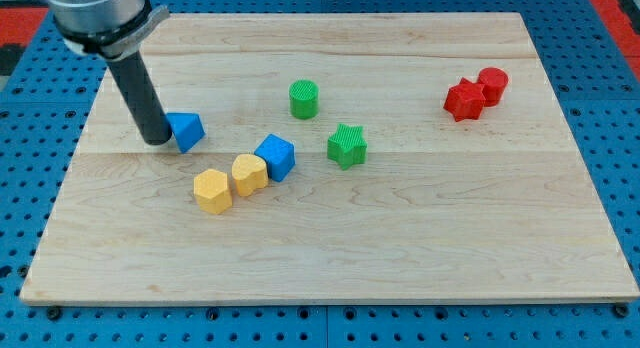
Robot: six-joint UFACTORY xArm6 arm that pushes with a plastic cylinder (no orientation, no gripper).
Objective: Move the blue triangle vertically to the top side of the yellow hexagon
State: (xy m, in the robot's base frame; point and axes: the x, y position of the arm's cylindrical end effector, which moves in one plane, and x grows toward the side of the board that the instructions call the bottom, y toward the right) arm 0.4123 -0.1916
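Note:
The blue triangle [186, 130] lies on the wooden board at the view's left. My tip [157, 139] touches its left side. Below and to the right are two yellow blocks: a yellow hexagon [212, 191] and a second yellow block [249, 174] touching it on its right. The blue triangle sits above and slightly left of the yellow hexagon.
A blue cube [275, 156] touches the second yellow block on its right. A green cylinder [304, 98] and a green star [347, 145] lie near the middle. A red star [463, 100] and a red cylinder [492, 84] sit at the top right. The board's edge [330, 300] runs along the bottom.

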